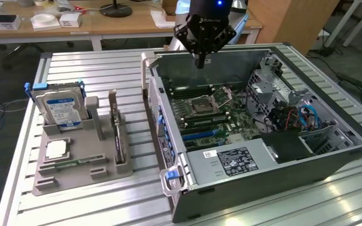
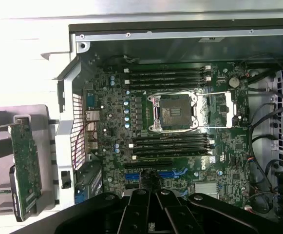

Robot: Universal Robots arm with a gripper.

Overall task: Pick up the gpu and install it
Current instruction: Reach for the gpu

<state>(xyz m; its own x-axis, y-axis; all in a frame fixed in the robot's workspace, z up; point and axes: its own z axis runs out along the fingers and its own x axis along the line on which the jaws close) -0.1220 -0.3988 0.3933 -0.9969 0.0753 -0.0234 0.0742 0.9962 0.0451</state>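
Observation:
The gpu (image 1: 117, 132) stands on its edge in a slot of the grey holder (image 1: 80, 176) on the exterior view's left, with its silver bracket at the far end. In the wrist view the gpu (image 2: 27, 163) shows as a green card beside the case wall. My gripper (image 1: 200, 62) hangs shut over the far part of the open computer case (image 1: 256, 162), with nothing between its fingers. It is well apart from the gpu. From the wrist, the closed gripper (image 2: 151, 189) points down at the motherboard (image 2: 107, 122).
The holder also carries a silver hard drive (image 1: 58, 107) with a blue-white label, a processor chip (image 1: 55, 149) and a green memory stick (image 1: 74, 163). The case lies open on a slatted metal table (image 1: 93, 70). Desks with clutter stand behind.

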